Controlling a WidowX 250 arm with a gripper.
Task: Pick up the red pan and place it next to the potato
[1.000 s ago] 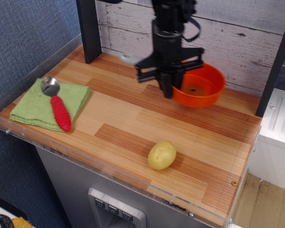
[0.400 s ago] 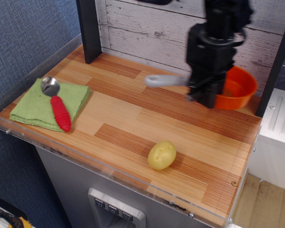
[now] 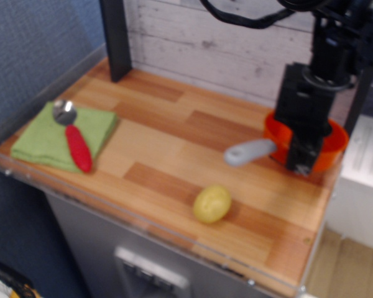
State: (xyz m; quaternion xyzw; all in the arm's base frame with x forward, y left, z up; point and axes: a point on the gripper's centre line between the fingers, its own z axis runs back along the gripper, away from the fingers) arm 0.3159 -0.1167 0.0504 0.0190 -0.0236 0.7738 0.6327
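Observation:
The red pan (image 3: 332, 149) is an orange-red round bowl with a grey handle (image 3: 248, 152) pointing left. It hangs at the right side of the wooden table, partly hidden behind my black gripper (image 3: 301, 160), which is shut on the pan's near rim. The frame is blurred. The pale yellow potato (image 3: 212, 204) lies on the table near the front edge, below and left of the pan, apart from it.
A green cloth (image 3: 59, 138) at the left carries a metal spoon with a red handle (image 3: 79, 148). A black post (image 3: 116, 38) stands at the back left, another at the right (image 3: 360, 81). A clear rail (image 3: 143, 220) edges the wooden table (image 3: 168, 149).
The gripper has carried the pan from the back middle to the right and then forward, toward the front right. The handle still points left.

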